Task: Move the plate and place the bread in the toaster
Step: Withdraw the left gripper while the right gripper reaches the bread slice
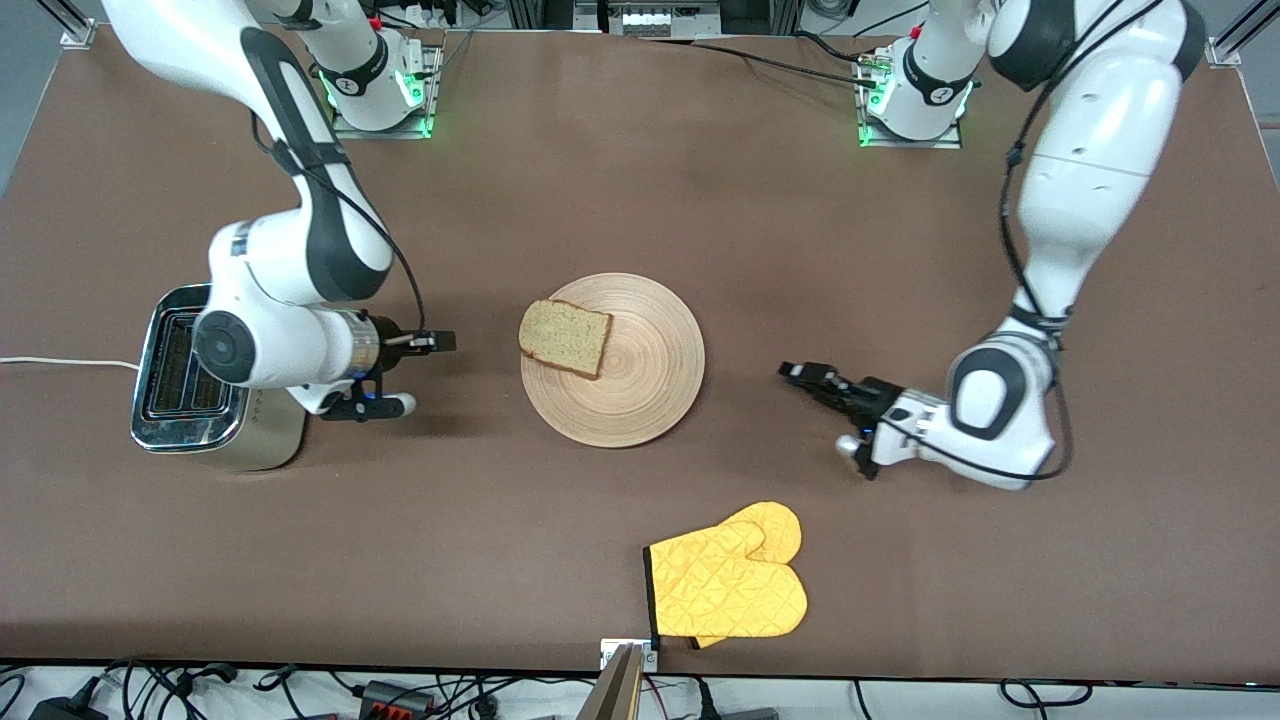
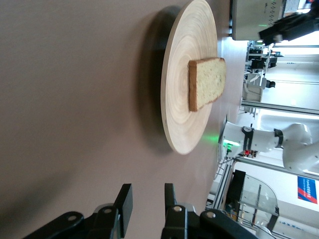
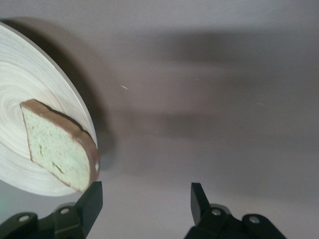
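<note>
The plate (image 1: pixel 630 385) is sitting in the middle of the brown table (image 1: pixel 640 200). The bread (image 1: pixel 565 338) is lying on it at about ten o'clock, poking over the rim. Bread is probably light, soft and crumbly, so pinching its edge gently seems best. The toaster (image 1: pixel 185 385) is standing at the plate's nine o'clock.

The right gripper (image 1: pixel 440 342) is hanging near the bread, fingers spread wide. The left gripper (image 1: pixel 797 372) is hanging at the plate's three o'clock, fingers a little apart, holding nothing.

A yellow mitt (image 1: pixel 728 585) is lying at five o'clock.

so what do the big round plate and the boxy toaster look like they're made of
Pale round plate: looks like light wood, matte, with concentric ring grain across its face. Boxy two-slot toaster: mirror-shiny top, probably chromed metal; its cream-beige side could be painted metal or plastic.
</note>
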Robot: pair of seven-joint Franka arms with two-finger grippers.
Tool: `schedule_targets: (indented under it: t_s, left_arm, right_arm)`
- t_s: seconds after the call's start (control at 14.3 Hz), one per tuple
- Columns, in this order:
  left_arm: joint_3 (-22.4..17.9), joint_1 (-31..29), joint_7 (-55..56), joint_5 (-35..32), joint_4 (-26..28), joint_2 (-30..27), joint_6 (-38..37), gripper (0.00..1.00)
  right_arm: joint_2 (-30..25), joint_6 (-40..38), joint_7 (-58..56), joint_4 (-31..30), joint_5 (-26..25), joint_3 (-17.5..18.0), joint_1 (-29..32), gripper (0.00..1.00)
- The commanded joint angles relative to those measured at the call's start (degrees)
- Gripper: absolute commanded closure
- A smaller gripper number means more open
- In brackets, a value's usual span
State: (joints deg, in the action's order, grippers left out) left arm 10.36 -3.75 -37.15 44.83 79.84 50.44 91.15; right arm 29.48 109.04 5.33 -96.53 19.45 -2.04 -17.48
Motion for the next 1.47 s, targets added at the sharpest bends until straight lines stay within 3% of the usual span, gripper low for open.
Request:
schedule_targets:
  t_s: [0.0,0.28,0.56,0.91,1.05,1.12,1.19,1.4]
  left_arm:
    - [0.2,-1.8,0.2,-5.3,-0.3,-0.6,-2.2,0.66]
    - [0.1,-4.3,0.9,-19.1,-9.9,-1.1,-9.4,0.66]
    - [0.1,-5.4,3.2,-35.5,-19.5,-5.6,-19.9,0.67]
    - [0.1,-7.5,12.5,-43.4,-18.4,-19.4,-22.8,0.68]
    - [0.3,-7.0,15.0,-44.6,-17.4,-22.3,-23.7,0.67]
    - [1.1,-6.2,14.8,-50.0,-17.8,-22.8,-24.8,0.59]
    - [2.0,-5.0,13.3,-54.5,-18.2,-23.0,-25.2,0.01]
    - [2.6,-4.7,12.4,-55.4,-18.6,-22.9,-24.3,0.0]
  right_arm:
    - [1.2,3.1,2.4,-0.2,1.6,-0.2,-3.2,0.2]
    - [2.8,4.7,5.7,-0.1,6.4,-0.2,-6.2,0.21]
    - [4.8,7.0,8.7,-0.1,6.6,-0.2,-8.5,0.24]
    - [5.7,6.1,11.6,-1.6,6.6,-0.2,-8.9,0.32]
    - [5.6,5.8,13.5,-1.6,6.6,-0.2,-9.2,0.37]
    - [5.5,5.2,14.4,-1.6,6.6,-0.2,-9.2,0.37]
    - [5.3,4.5,14.7,-1.6,6.6,-0.2,-9.2,0.4]
    - [5.2,2.8,14.8,-1.5,6.6,-0.2,-8.7,0.44]
